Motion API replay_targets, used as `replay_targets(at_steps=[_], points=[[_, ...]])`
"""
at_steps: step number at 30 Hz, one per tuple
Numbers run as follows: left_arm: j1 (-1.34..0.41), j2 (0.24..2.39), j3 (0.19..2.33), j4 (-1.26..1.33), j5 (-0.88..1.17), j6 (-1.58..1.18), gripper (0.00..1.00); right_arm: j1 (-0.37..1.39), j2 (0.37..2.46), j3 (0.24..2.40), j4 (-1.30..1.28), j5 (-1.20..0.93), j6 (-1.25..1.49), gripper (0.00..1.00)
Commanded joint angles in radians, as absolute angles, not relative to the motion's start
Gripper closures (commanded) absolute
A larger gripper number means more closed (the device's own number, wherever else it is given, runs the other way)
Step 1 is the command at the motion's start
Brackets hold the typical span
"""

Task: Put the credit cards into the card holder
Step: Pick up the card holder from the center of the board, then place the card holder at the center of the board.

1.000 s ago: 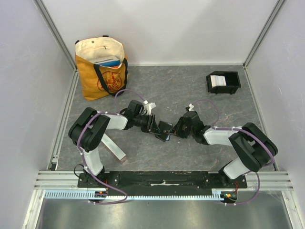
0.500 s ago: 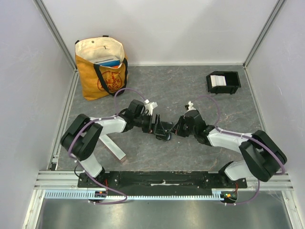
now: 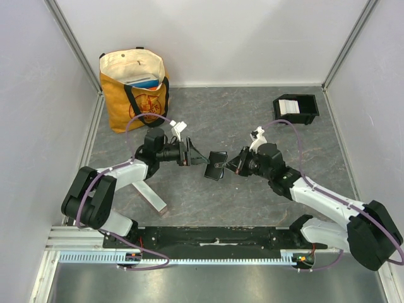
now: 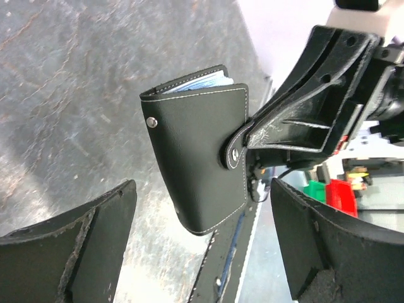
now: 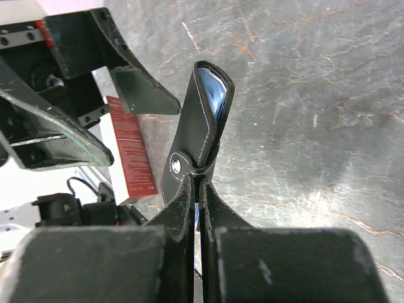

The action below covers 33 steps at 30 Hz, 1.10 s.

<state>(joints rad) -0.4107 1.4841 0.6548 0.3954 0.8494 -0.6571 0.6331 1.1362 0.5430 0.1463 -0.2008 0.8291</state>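
My right gripper [image 3: 230, 165] is shut on the snap-strap edge of a black folding wallet [image 3: 216, 165] and holds it above the table's middle. Pale blue credit cards [image 4: 203, 80] peek out of the wallet's [image 4: 199, 158] open end, also seen in the right wrist view [image 5: 212, 95]. My left gripper [image 3: 192, 156] stands open just left of the wallet, touching nothing. The card holder [image 3: 309, 117], a black two-compartment tray, sits at the back right with a pale card [image 3: 288, 106] in its left compartment.
An orange tote bag [image 3: 136, 88] stands at the back left corner. A red-and-white box [image 3: 148, 196] lies on the table under my left arm. White walls close in the table on three sides.
My left gripper opened, let go of the wallet and rose beside it. My right gripper shut on the wallet and now carries it alone, higher up.
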Motion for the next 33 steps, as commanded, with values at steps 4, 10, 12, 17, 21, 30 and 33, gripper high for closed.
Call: replay_targets(at_steps=[4, 10, 12, 17, 21, 30, 33], points=[[-0.364, 1.446, 0.595, 0.802, 1.072, -0.896, 0.08, 0.630, 1.031, 0.549, 0.261, -0.287, 0.883, 1.00], [-0.359, 1.488, 0.551, 1.133, 1.137, -1.087, 0.10, 0.626, 1.006, 0.552, 0.347, -0.347, 0.923, 1.00], [-0.354, 1.520, 0.542, 1.279, 1.152, -1.179, 0.11, 0.623, 1.000, 0.554, 0.360, -0.357, 0.937, 1.00], [-0.344, 1.630, 0.534, 1.647, 1.186, -1.409, 0.26, 0.604, 0.986, 0.543, 0.416, -0.393, 0.968, 1.00], [-0.342, 1.629, 0.529, 1.658, 1.198, -1.414, 0.41, 0.595, 0.988, 0.546, 0.425, -0.400, 0.973, 1.00], [-0.373, 1.628, 0.569, 1.658, 1.196, -1.422, 0.54, 0.594, 1.022, 0.542, 0.420, -0.422, 0.969, 1.00], [-0.408, 1.638, 0.592, 1.658, 1.193, -1.424, 0.54, 0.592, 1.032, 0.535, 0.429, -0.426, 0.968, 1.00]])
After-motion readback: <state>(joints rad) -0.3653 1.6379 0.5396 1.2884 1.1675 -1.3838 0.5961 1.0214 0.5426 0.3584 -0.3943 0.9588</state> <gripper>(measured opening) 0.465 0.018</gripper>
